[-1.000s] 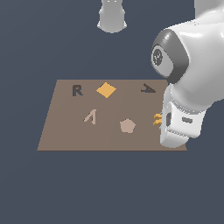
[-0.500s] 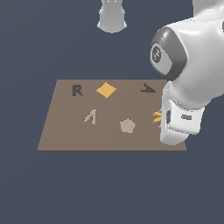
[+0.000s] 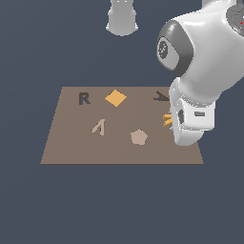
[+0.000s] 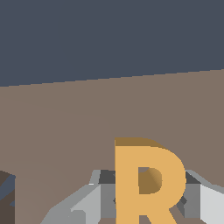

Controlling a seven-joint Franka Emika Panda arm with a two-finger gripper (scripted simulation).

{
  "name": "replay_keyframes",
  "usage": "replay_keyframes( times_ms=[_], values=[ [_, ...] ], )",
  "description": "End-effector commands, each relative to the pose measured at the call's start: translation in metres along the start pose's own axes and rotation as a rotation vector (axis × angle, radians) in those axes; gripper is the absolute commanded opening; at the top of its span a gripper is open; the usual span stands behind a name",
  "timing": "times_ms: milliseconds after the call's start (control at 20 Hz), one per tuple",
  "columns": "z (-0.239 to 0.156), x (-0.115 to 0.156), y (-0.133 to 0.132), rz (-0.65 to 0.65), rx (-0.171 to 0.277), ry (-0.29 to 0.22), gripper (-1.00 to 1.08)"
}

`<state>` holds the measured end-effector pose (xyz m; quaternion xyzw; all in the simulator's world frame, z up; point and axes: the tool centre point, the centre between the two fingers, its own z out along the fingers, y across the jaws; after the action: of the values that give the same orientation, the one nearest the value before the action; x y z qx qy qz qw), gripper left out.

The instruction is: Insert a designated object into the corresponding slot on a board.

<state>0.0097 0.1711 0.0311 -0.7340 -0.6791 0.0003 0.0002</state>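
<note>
On my exterior feed the white arm (image 3: 205, 62) took up most of the exterior view's right, bent down over the right end of the board (image 3: 71, 147). The board lay flat on a dark blue-grey bench (image 3: 119, 205), a brown rectangle far larger than anything on it. A pale grey robot base (image 3: 122, 16) stood beyond the board's far edge.

The hand (image 4: 148, 205) was hidden behind the wrist housing in the exterior view. In my wrist feed I saw its grey fingers (image 4: 87, 203) on either side of the orange R block (image 4: 146, 183), standing close against the letter, so I read it as closed on the block and holding it upright. From outside, only a sliver of that block (image 3: 167, 119) showed at the arm's edge, over the board's right part, just past the dark A-shaped recess (image 3: 161, 96).

The R-shaped slot (image 3: 84, 98) sat near the far corner at the exterior view's left, well apart from the block. Beside it lay the orange diamond (image 3: 116, 97). Nearer the front edge I saw the pale pink A shape (image 3: 99, 127) and a pale pink pentagon (image 3: 138, 137).
</note>
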Motion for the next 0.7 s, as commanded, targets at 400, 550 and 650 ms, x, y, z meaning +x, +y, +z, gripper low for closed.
replay_keyframes(
  times_ms=[400,550,650],
  values=[
    [-0.002,-0.034,-0.056,-0.308,0.001,0.000,-1.00],
    [-0.002,-0.049,-0.073,-0.415,0.001,-0.001,-1.00],
    [-0.002,-0.061,-0.084,-0.488,0.001,-0.001,-1.00]
  ],
)
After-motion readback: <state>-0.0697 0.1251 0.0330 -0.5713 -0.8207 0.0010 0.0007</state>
